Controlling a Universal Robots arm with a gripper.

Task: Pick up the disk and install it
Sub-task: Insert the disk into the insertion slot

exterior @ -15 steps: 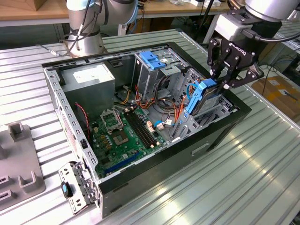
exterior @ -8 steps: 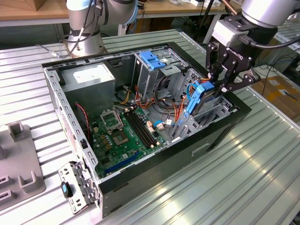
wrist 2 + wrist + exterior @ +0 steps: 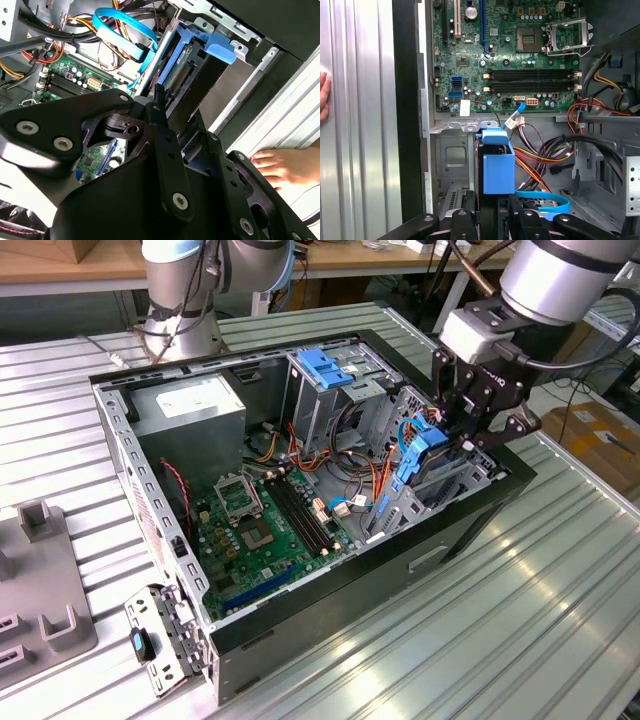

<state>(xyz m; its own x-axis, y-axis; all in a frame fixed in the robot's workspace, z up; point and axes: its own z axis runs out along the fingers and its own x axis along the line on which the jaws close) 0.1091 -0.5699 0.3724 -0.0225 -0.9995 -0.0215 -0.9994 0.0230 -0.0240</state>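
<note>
The disk [image 3: 418,452] is held on edge by the gripper [image 3: 462,445], fingers [image 3: 165,150] narrowed onto its flat sides, and is set partway down in the drive bay [image 3: 452,488] at the corner of the open computer case [image 3: 330,600], beside the motherboard [image 3: 255,520] (fwiw, a person's hand [image 3: 272,167] is rested on the table [image 3: 520,640] outside).

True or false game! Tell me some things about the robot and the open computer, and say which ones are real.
1. The computer case is open and its green motherboard shows. True.
2. The disk lies on the table outside the case. False: it stands inside the case, in its blue frame.
3. A person's hand rests on the table beside the case. True.
4. The gripper hangs over the power supply box. False: it is at the disk, at the case's other end.
</note>
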